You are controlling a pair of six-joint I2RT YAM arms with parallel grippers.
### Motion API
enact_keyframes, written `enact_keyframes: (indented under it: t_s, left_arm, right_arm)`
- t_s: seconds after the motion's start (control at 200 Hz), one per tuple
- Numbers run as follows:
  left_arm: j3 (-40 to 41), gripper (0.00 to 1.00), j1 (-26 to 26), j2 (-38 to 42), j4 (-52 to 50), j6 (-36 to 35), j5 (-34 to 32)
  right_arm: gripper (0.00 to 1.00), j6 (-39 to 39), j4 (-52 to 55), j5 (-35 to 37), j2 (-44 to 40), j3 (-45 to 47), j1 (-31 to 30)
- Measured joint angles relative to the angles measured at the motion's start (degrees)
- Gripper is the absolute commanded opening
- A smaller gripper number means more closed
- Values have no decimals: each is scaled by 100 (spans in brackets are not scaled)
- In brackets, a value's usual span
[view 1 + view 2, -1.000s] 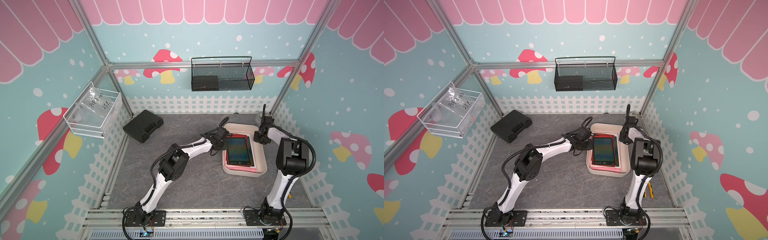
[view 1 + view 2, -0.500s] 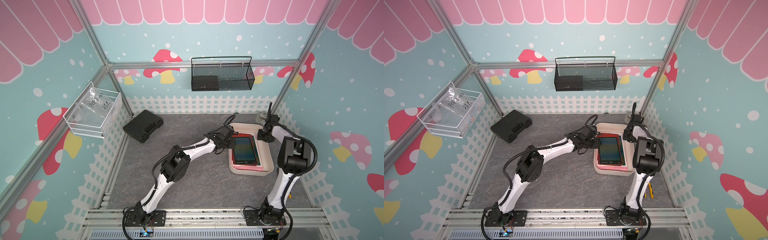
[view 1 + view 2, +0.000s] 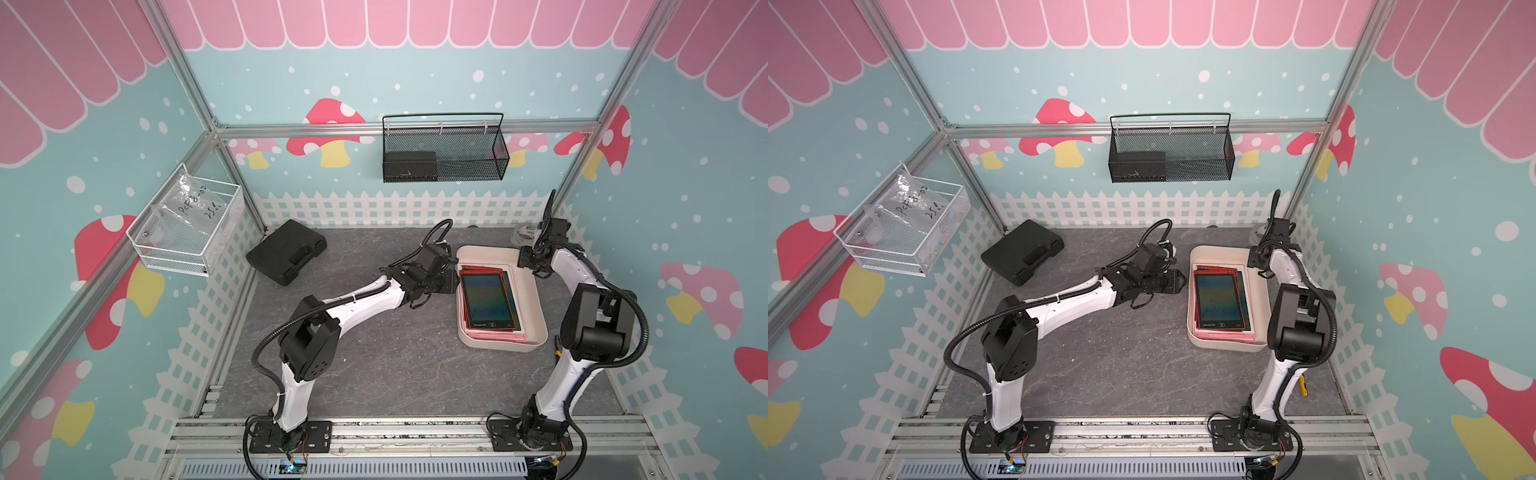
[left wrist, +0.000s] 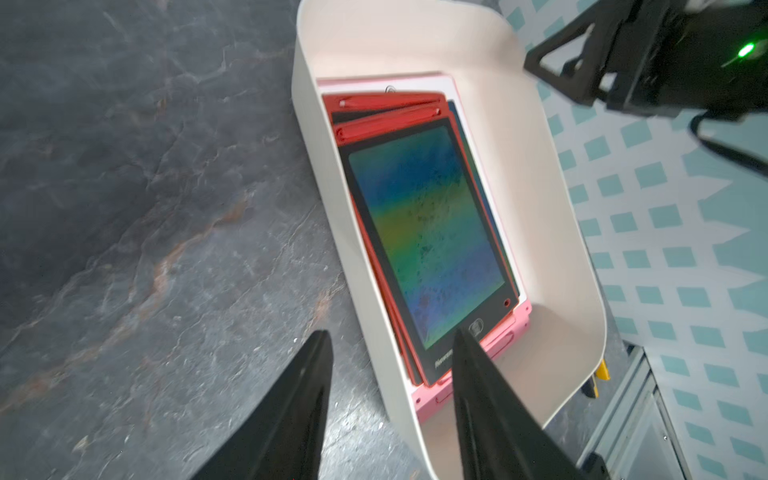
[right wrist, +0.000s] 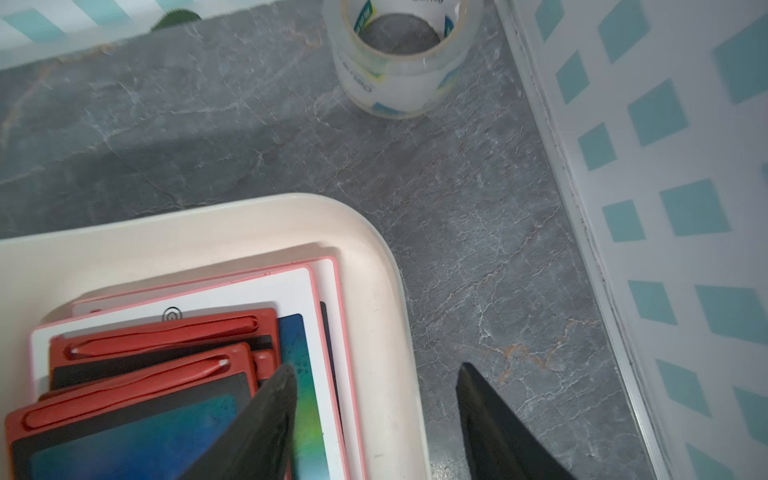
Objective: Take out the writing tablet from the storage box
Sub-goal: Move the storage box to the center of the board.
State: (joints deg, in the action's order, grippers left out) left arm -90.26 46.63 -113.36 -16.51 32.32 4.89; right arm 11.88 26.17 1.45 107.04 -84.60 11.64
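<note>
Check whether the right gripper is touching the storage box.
Apart. The right wrist view shows the right gripper open astride the storage box wall, tablets and table visible between its jaws and the rim.

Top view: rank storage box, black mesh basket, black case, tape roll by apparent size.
1. Tied: storage box and black mesh basket look about alike. The basket hangs higher up the wall, so no ranking.
2. Then black case.
3. Smallest: tape roll, partly hidden.
</note>
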Motion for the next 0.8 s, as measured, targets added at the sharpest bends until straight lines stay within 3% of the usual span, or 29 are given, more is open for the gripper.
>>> enact_keyframes:
  t_s: [0.18, 0.326, 0.576, 0.801]
  left_arm:
    - [1252, 40, 55, 153, 168, 63, 52]
    - [1661, 39, 129, 153, 227, 151, 76]
    - [1228, 38, 188, -190, 549, 216, 101]
    - [437, 38, 254, -1032, 601, 273, 225]
  right_arm:
    - [64, 149, -166, -205, -728, 560, 0]
    - [64, 319, -498, -553, -1296, 1388, 0]
    - [64, 535, -807, -1338, -2194, 2474, 0]
    - [64, 643, -1082, -1668, -2190, 2747, 0]
